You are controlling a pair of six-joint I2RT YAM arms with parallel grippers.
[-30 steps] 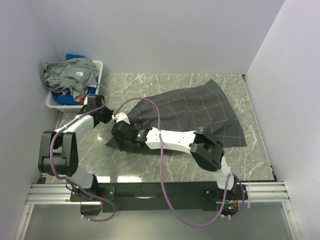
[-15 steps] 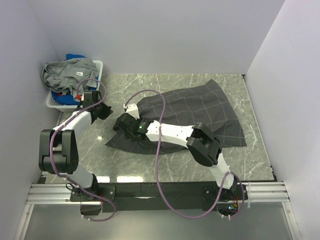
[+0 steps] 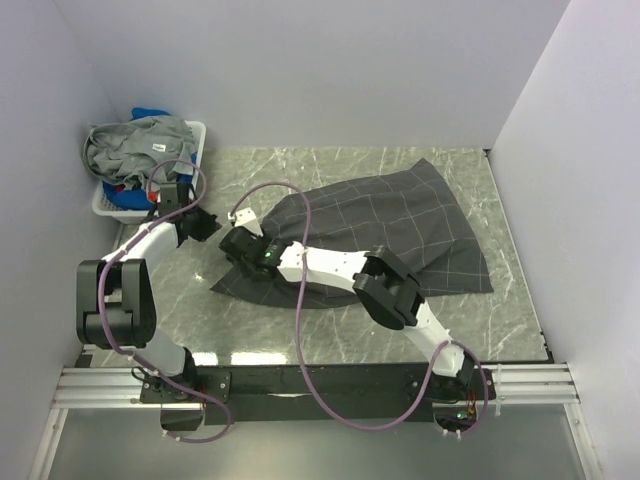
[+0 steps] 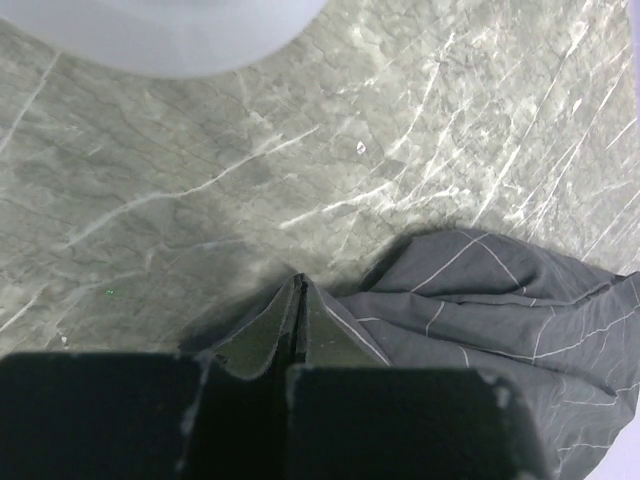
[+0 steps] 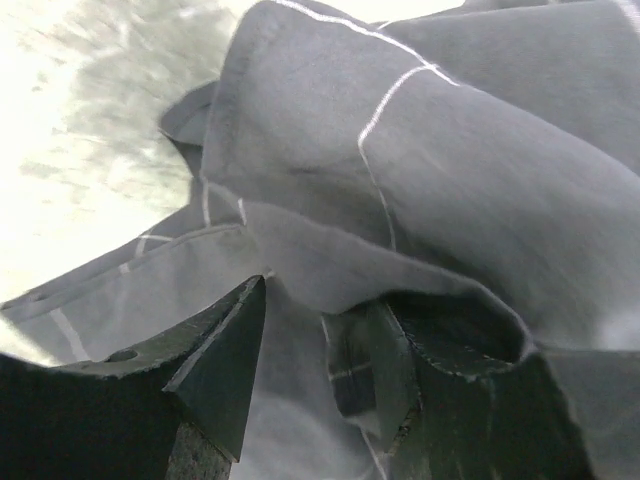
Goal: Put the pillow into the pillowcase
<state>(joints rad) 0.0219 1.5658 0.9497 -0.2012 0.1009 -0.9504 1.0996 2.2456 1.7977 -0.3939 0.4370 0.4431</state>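
Right gripper (image 5: 323, 296) has neared the white plastic basket (image 3: 112, 207), jaws apart. The charcoal grid-check cloth pillowcase (image 3: 400, 225) stretches lengthwise away from the basket. The left wrist view shows the left gripper (image 4: 298, 290) shut on nothing.

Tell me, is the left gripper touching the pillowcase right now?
Not touching. The left wrist view shows the left gripper shut with nothing between its fingers, the pillowcase lying beyond them.

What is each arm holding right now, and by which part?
Left gripper is shut and empty, holding no cloth. Right gripper holds nothing yet: its jaws stand apart astride a fold of the cloth.
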